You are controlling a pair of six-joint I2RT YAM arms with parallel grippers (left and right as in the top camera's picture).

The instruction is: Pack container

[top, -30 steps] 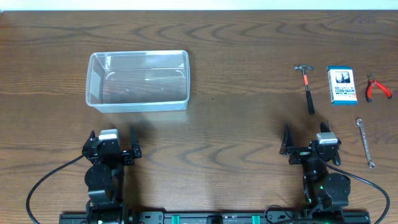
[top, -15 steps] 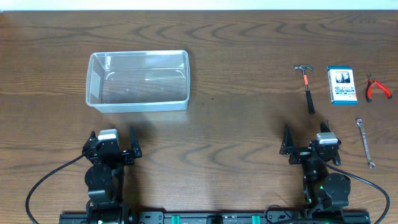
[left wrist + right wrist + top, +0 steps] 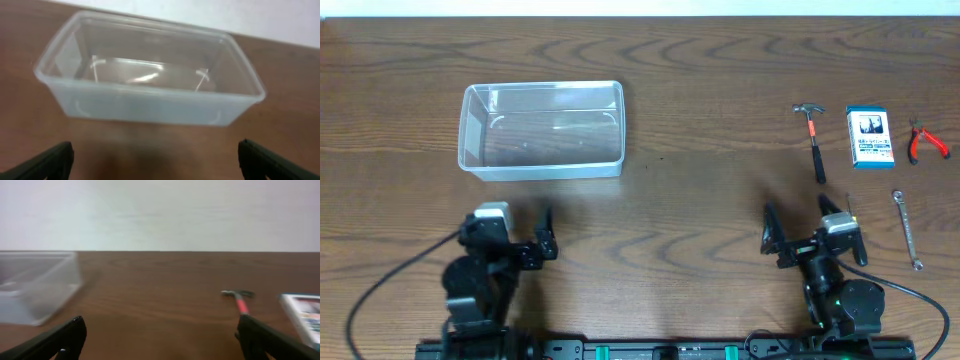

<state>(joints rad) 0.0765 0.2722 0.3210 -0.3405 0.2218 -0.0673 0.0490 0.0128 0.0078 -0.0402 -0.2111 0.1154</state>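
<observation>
Now both arms have just stirred: my left gripper [image 3: 510,228], released, faces the empty container [image 3: 540,168]; my right gripper [image 3: 810,228], far right of it, is released too, so packing only begins.

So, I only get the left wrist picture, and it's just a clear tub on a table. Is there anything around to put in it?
Observer: Yes. Overhead, a hammer, a blue-and-white box, red-handled pliers and a wrench lie far to the right of the container.
Operator: Is anything holding them?
Observer: No. The right end effector is open and empty, on the near side of the hammer.
Operator: Which one is nearest the tub?
Observer: The hammer, leftmost of the four.
</observation>
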